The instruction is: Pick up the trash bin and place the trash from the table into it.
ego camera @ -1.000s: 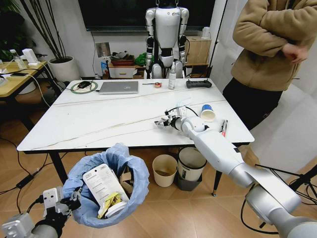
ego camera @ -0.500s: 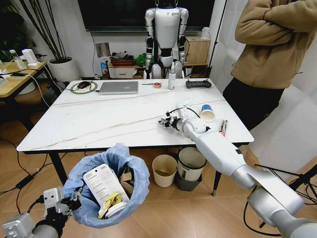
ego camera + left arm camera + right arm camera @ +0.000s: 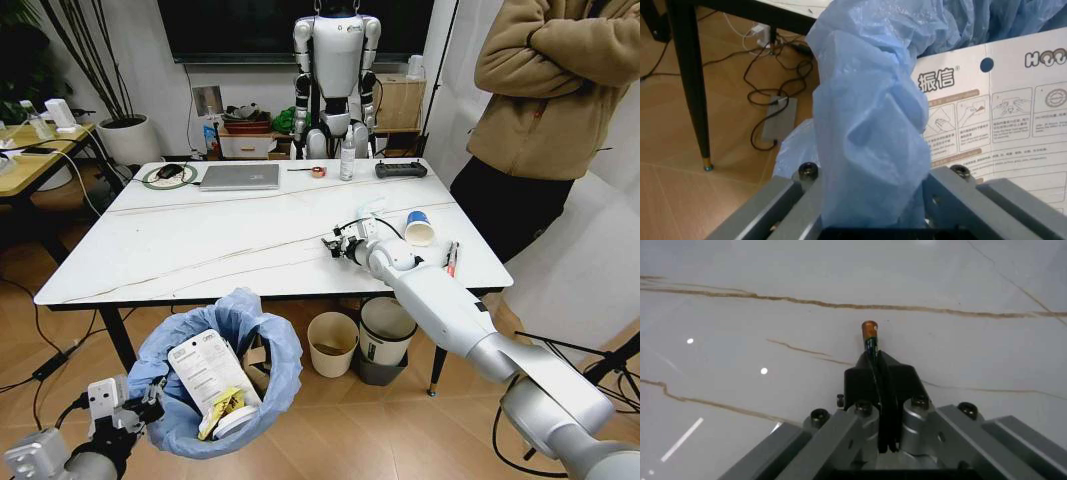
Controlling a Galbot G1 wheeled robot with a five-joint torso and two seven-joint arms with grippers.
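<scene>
Head view, my rig. L gripper at approx. 7 o'clock of the view, low and in front of the surface, clenched on the rim of the trash bin. L wrist view confirms: the blue bag liner is pinched between my two grey fingers. Bin hangs off the floor, below the near edge of the surface, bag billowing over the rim. Inside it: a flat white packet w/ printed panels leaning upright, a yellowish wrapper at its foot, a brown cardboard piece against the far wall.

R arm reaches from approx. 4 o'clock across the near-right corner of the surface. R gripper sits low over the white top, right of centre, clamped on a small slim object. R wrist view: object is dark w/ an orange tip, sticking out past the fingertips, held just above or on the veined top; I cannot tell whether it touches.

Blue-and-white paper cup lies on its side at approx. 2 o'clock from the R gripper, near it but apart. Grey laptop sits at the far side of the surface, approx. 11 o'clock from the R gripper, well apart. Cream bin and white bin w/ dark grey lower part stand on the floor under the near edge.
</scene>
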